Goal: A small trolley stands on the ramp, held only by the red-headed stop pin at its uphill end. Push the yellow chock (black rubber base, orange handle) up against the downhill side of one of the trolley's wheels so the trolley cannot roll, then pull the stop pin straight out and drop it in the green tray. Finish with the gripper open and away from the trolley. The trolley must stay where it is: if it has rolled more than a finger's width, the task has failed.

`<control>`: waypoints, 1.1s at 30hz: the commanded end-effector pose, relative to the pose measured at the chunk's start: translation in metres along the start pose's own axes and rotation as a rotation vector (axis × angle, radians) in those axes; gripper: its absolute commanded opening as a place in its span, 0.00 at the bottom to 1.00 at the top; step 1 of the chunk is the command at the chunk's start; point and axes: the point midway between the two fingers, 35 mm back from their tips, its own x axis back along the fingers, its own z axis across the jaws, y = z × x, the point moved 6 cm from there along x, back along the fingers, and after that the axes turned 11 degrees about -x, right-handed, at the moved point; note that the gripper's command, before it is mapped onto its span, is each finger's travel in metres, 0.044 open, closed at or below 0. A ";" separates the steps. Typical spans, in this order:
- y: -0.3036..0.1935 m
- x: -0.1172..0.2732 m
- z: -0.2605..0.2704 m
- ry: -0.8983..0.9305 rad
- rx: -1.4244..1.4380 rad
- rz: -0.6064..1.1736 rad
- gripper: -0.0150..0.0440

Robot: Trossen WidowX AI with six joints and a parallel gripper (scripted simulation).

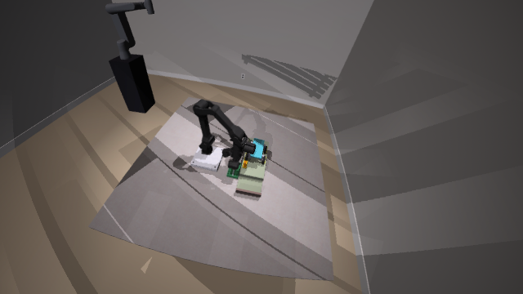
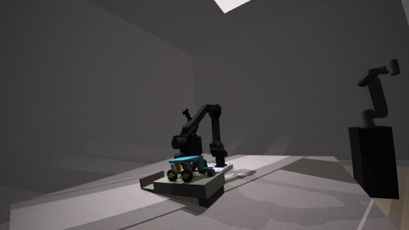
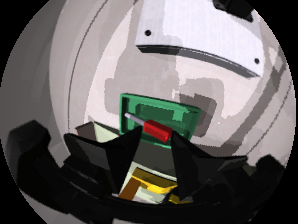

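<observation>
The blue trolley (image 1: 257, 149) (image 2: 185, 159) stands on the upper part of the pale green ramp (image 1: 250, 186) (image 2: 192, 189). The yellow chock with orange handle (image 1: 245, 163) (image 3: 155, 185) is at the trolley's downhill corner on the tray side; contact with the wheel cannot be made out. The red-headed stop pin (image 3: 157, 131) is out of the ramp and appears inside the green tray (image 1: 231, 174) (image 3: 160, 101), tilted in view, its grey shaft pointing left. My gripper (image 3: 156, 131) is part open above the tray; its fingertips flank the pin's head in the wrist view, with no visible grip. In the exterior view the trolley hides the fingers.
The white base plate (image 1: 207, 159) (image 3: 200, 35) of my arm lies beyond the tray. A brownish end board (image 1: 248, 193) (image 2: 152, 179) closes the ramp's low end. A second arm on a black pedestal (image 1: 132, 86) (image 2: 374, 160) stands far off.
</observation>
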 end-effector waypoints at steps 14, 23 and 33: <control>0.001 -0.003 -0.004 0.000 0.000 0.002 0.75; 0.001 0.000 -0.004 0.000 -0.001 0.001 0.83; 0.003 0.032 0.001 0.003 -0.004 -0.002 1.00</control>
